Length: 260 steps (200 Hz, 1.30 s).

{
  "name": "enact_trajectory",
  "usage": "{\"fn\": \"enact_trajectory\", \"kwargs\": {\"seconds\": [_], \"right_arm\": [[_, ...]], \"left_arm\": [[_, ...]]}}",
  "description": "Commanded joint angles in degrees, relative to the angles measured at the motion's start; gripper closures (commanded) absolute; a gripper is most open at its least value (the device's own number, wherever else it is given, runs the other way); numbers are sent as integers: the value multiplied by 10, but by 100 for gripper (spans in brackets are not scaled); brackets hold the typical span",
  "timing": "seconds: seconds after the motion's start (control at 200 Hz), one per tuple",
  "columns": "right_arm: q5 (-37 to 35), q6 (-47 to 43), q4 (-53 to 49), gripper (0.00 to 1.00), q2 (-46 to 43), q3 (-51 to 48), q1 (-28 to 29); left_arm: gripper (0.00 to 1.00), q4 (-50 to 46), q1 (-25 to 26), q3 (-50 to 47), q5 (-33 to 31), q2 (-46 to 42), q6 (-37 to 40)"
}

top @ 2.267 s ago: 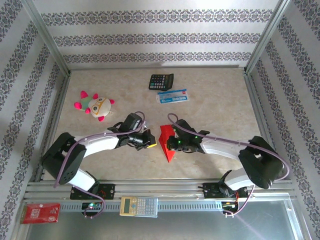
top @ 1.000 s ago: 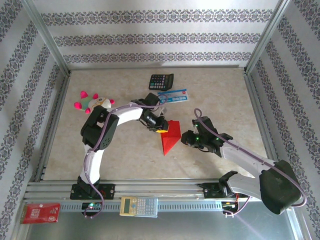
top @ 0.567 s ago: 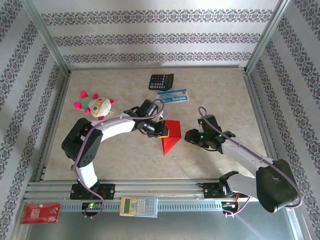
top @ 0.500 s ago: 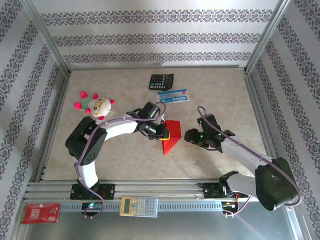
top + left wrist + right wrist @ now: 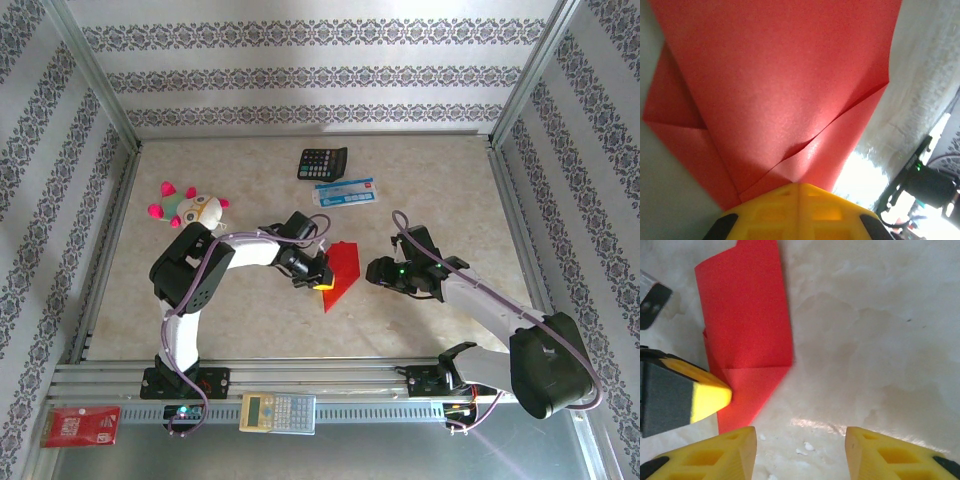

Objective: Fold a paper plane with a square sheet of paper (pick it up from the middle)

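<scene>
On the metal rail at the near edge sit a small red printed packet (image 5: 80, 425) and a beige pocket calculator (image 5: 278, 411).

Beyond them, on the pale marbled desk (image 5: 450, 190), is the square sheet of paper (image 5: 340, 268), thin, bright red and folded into a narrow pointed shape. Its long axis runs near to far, leaning a little left at the near end. The sharp tip points to the near edge and the broad end faces the back wall.

The left hand (image 5: 320, 282) is at the paper's left edge, on the half nearer the tip. Its yellow fingers are pressed together and pinch the paper. In the left wrist view the red sheet (image 5: 775, 90) fans up and away from the closed fingertips, with a crease running across it. Whether the broad end lies flat on the desk I cannot tell.

The right hand (image 5: 372, 270) is just to the right of the paper, with a strip of bare desk between them. Its fingers stand partly apart and hold nothing. In the right wrist view the paper (image 5: 747, 320) lies ahead and to the left of that gap, one folded layer over another.

Farther back are a plush toy with pink spikes (image 5: 190, 208), a blue-and-white flat packet (image 5: 345, 192) and a black calculator (image 5: 322, 162).
</scene>
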<state>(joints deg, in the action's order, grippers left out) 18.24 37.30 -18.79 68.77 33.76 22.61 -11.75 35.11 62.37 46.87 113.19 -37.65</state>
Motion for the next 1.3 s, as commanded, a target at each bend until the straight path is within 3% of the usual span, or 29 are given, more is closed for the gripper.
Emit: {"fn": "enact_trajectory", "kwargs": {"seconds": [0.0, 0.195, 0.744, 1.294], "right_arm": [[62, -11, -12, 47, 11, 16, -1], [101, 53, 54, 45, 35, -12, 20], [99, 128, 201, 50, 104, -69, 60], [94, 159, 223, 93, 101, -87, 63]], "left_arm": [[100, -23, -5, -36, 56, -1, 42], [100, 11, -9, -93, 97, -14, 49], [100, 42, -14, -117, 87, -15, 31], [98, 33, -13, -109, 72, -35, 26]]}}
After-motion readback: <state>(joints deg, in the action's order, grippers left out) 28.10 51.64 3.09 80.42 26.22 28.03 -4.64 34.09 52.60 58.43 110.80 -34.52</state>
